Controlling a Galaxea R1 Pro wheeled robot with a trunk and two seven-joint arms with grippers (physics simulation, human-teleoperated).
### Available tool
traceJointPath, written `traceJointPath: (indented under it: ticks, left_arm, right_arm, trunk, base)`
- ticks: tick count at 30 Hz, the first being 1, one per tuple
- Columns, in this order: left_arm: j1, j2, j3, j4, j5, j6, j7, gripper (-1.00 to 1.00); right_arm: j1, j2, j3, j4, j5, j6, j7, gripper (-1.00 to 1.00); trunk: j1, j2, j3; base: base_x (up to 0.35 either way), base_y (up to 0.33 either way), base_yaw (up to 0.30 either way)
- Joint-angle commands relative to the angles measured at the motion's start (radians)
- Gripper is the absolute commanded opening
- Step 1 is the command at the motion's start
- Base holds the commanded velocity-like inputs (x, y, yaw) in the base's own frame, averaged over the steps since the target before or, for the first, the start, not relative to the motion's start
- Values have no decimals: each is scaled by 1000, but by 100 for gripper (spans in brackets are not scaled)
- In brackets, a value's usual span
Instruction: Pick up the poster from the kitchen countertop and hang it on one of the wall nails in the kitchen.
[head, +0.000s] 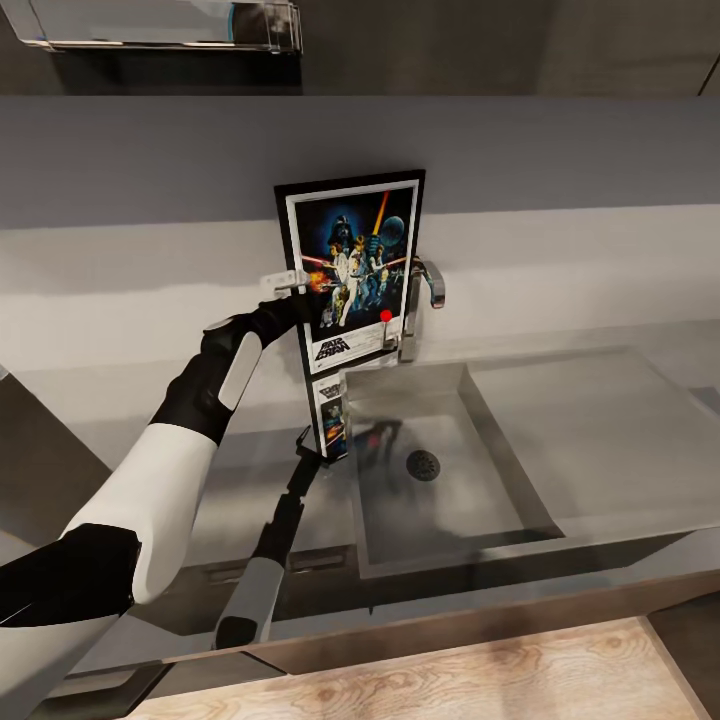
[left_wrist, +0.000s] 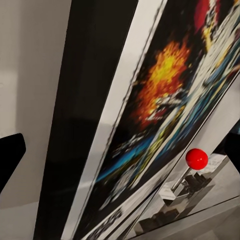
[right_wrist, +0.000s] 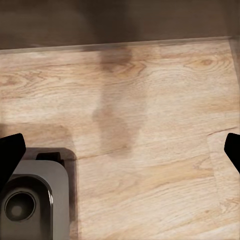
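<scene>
Fingers (head: 292, 312) at poster (head: 352, 265) edge — tap (head: 418, 300) just beside.

The poster (head: 352, 268) (black frame, white border) stands upright against the back wall, above the glossy grey tabletop (head: 610, 420), beside the sink's rear-left corner.

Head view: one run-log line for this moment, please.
black-framed Star Wars poster: upright by chrome tap | left gripper: at poster's edge, grasp unclear | right gripper: open, over wooden floor

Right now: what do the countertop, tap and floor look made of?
Kitchen countertop: glossy grey-brown, maybe polished stone or laminate; it mirrors the poster. Tap: bright reflective metal, likely chrome. Floor: pale wood planks, with visible grain.
</scene>
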Motion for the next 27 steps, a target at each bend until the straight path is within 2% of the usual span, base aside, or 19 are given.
traceJointPath:
  ticks: [1, 13, 19, 27]
  left_arm:
    - [-1, 0, 1, -1, 6, 6, -1, 100]
    - [-1, -1, -2, -1, 7, 10, -3, 100]
    - [-1, -2, -8, -4, 8, 69, -3, 100]
    - [-1, -4, -13, -5, 9, 92, -4, 100]
  right_arm:
    - [0, 0, -2, -1, 1, -2, -1, 100]
    - [0, 0, -2, -1, 1, -2, -1, 100]
    - [0, 0, -2, -1, 1, -2, -1, 100]
    - [0, 0, -2, -1, 1, -2, -1, 100]
  trunk:
    - [0, -1, -1]
    - [0, -1, -1]
    - [0, -1, -1]
    - [0, -1, -1]
  base:
    - [0, 0, 0]
    - [0, 0, 0]
    - [0, 0, 0]
    - [0, 0, 0]
